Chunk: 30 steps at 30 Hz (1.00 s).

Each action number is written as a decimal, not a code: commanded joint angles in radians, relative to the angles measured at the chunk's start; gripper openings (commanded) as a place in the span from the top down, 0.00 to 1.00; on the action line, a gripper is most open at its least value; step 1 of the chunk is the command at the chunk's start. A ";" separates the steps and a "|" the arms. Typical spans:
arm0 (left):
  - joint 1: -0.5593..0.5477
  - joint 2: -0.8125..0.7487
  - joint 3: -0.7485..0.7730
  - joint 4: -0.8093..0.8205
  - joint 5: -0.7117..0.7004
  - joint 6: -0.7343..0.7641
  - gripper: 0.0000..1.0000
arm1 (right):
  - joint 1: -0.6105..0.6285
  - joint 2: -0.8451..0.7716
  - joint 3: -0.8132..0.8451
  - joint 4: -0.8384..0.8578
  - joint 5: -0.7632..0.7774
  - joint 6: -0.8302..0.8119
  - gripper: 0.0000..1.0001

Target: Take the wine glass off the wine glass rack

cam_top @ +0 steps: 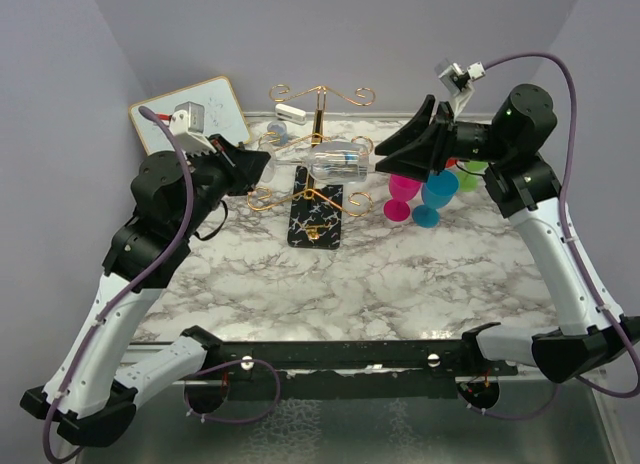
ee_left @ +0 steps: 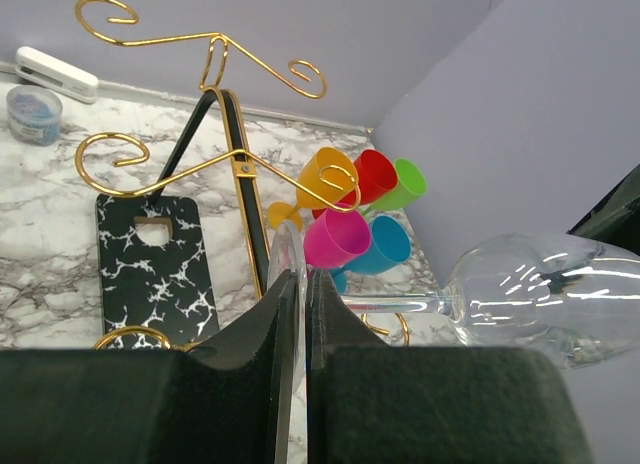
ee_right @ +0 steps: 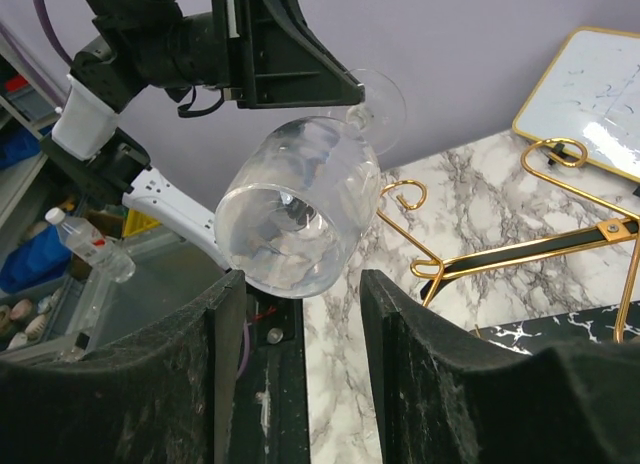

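The left gripper's [ee_left: 302, 284] jaws were pressed almost together, pinching the foot of the wine glass [ee_left: 545, 294]. The glass lay sideways in the air, its stem running out from those jaws. The right gripper's [ee_right: 302, 279] jaws stood spread, with the bowl's mouth just ahead of them. Beyond the left jaws rose the rack [ee_left: 245, 169], its gold arms close to the stem, and coloured cups [ee_left: 335, 239] clustered past it. The pinch hid only part of the foot, and the left wrist view cut off the bowl.
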 commanded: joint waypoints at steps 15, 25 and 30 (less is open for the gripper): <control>0.005 0.056 0.019 0.142 0.088 -0.049 1.00 | -0.002 0.035 0.045 -0.035 0.077 -0.035 0.51; 0.005 0.109 0.051 0.168 0.117 -0.051 1.00 | 0.019 0.080 0.084 -0.125 0.154 -0.087 0.57; 0.005 0.122 0.061 0.172 0.121 -0.049 1.00 | 0.022 0.095 0.097 -0.139 0.167 -0.097 0.80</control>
